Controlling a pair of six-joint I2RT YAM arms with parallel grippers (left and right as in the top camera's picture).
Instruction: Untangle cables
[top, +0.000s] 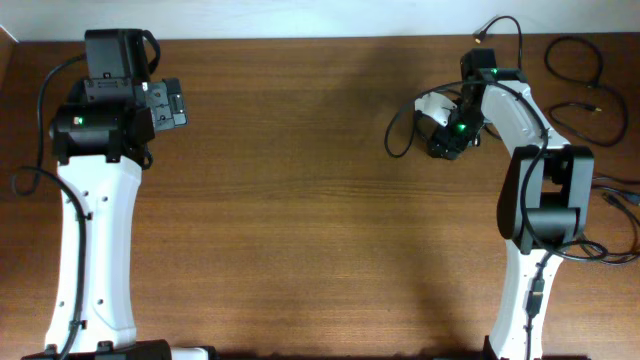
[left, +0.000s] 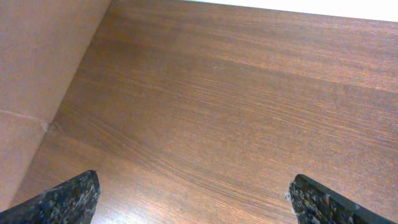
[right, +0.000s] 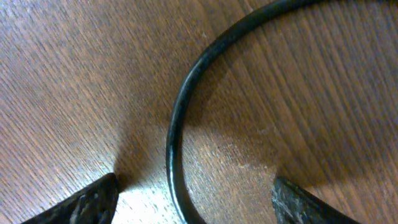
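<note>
A loop of my right arm's own black cable hangs above the table at the right, left of my right gripper (top: 442, 146). In the right wrist view a black cable (right: 180, 106) curves between the two open fingers of my right gripper (right: 193, 202), close to the wood, with neither finger touching it. More black cables (top: 580, 95) lie at the far right. My left gripper (top: 175, 103) is open and empty at the far left; the left wrist view shows its fingertips (left: 199, 196) wide apart over bare wood.
The wooden table (top: 300, 200) spans the view. A cable runs from the right arm's top to a plug (top: 484, 30) near the back edge. Further cables (top: 620, 215) trail beside the right arm's base. A brown wall (left: 37, 74) borders the table on the left.
</note>
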